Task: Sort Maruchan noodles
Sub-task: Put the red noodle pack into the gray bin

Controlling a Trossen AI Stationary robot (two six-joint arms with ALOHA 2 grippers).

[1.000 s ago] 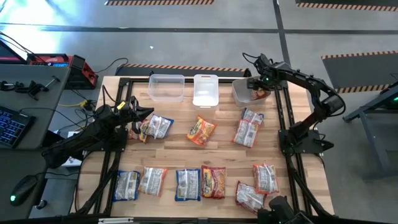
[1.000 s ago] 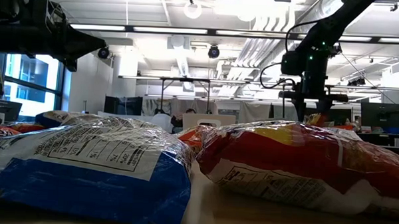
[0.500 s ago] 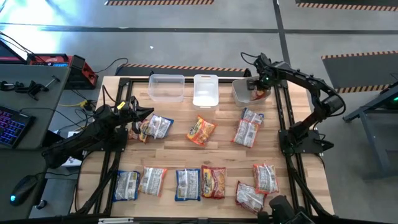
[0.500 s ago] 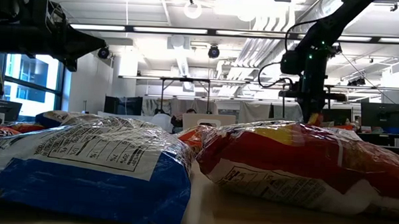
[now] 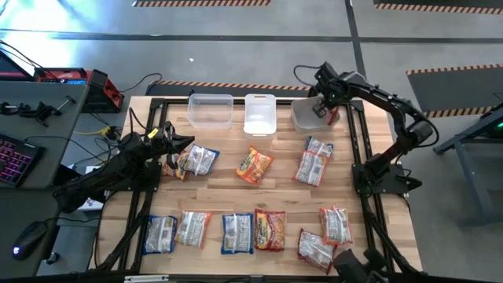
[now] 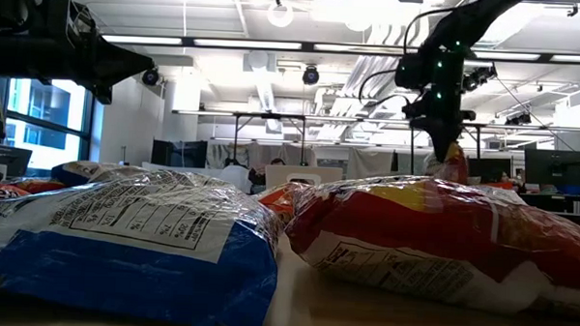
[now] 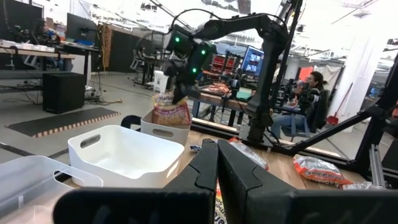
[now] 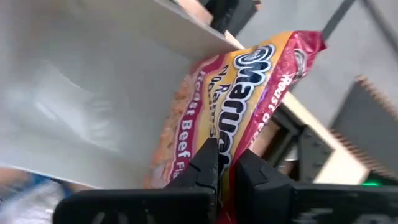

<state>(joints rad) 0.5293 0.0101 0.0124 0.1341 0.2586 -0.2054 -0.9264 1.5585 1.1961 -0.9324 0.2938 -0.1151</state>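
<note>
My right gripper [image 5: 321, 109] is above the rightmost bin [image 5: 301, 118] at the table's far edge, shut on a pink-and-red Maruchan packet [image 8: 249, 87]. The packet also shows in the left wrist view [image 7: 172, 110] and the low view [image 6: 453, 166]. My left gripper [image 7: 217, 167] is shut and holds nothing; it hovers over the table's left middle [image 5: 179, 145], beside a packet [image 5: 196, 161]. Two more packets [image 5: 254, 165] [image 5: 313, 161] lie flat mid-table, and several lie in a row along the near edge [image 5: 237, 233]. My right gripper pinches the packet between its two fingers at its upper end [image 8: 231, 144], coming from above with the fingers pointing down. The packet hangs upright below the fingers [image 7: 172, 115], its lower end down inside the bin's rim.
A clear bin [image 5: 211, 110] and a white bin [image 5: 260, 115] stand left of the rightmost bin along the far edge. Black frame rails [image 5: 355, 149] run along the table's sides. A desk with a keyboard [image 5: 16, 153] stands off the left side.
My right gripper has shut on the packet that lay in the rightmost bin, then risen slightly. The packet now hangs upright from the fingers instead of lying in the bin.
</note>
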